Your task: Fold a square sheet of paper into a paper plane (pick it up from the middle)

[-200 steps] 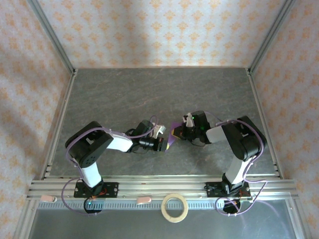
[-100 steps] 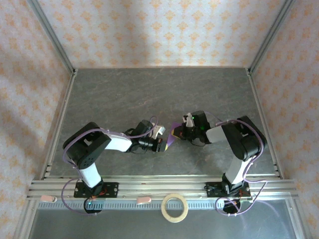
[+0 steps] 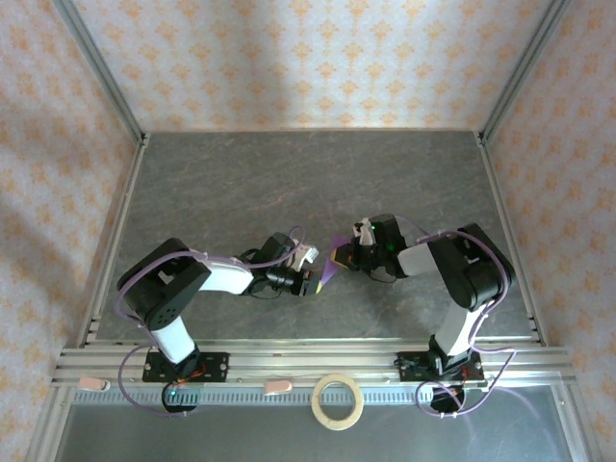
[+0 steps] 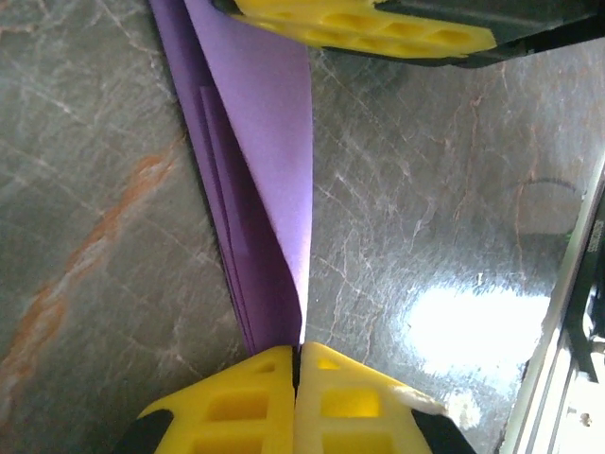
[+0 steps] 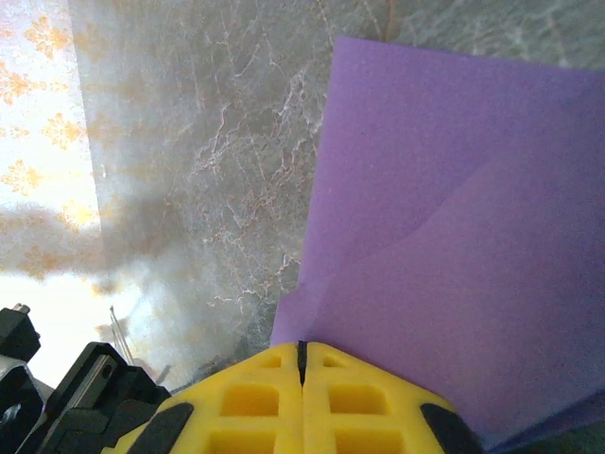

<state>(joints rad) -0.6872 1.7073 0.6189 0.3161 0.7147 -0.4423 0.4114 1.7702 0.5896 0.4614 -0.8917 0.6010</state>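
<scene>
The purple paper (image 3: pixel 330 269) is folded into several layers and hangs between my two grippers just above the table's middle. In the left wrist view it runs as a narrow layered strip (image 4: pixel 253 151) from my left gripper (image 4: pixel 297 352), whose yellow fingers are shut on its lower tip, up to the right gripper's yellow fingers (image 4: pixel 378 24) at the top. In the right wrist view a broad creased face of the paper (image 5: pixel 454 227) spreads up and right from my right gripper (image 5: pixel 302 352), shut on its lower corner. From above, the left gripper (image 3: pixel 310 283) and right gripper (image 3: pixel 340 256) nearly face each other.
A tan tape ring (image 3: pixel 338 400) lies on the front ledge, beyond the metal rail (image 3: pixel 289 364) that carries the arm bases. The grey marbled table (image 3: pixel 289 183) stretches behind the arms to patterned walls and metal corner posts.
The left arm's elbow has drawn slightly back to the left and its gripper has crept a little toward the near edge. Both grippers keep their hold on the paper.
</scene>
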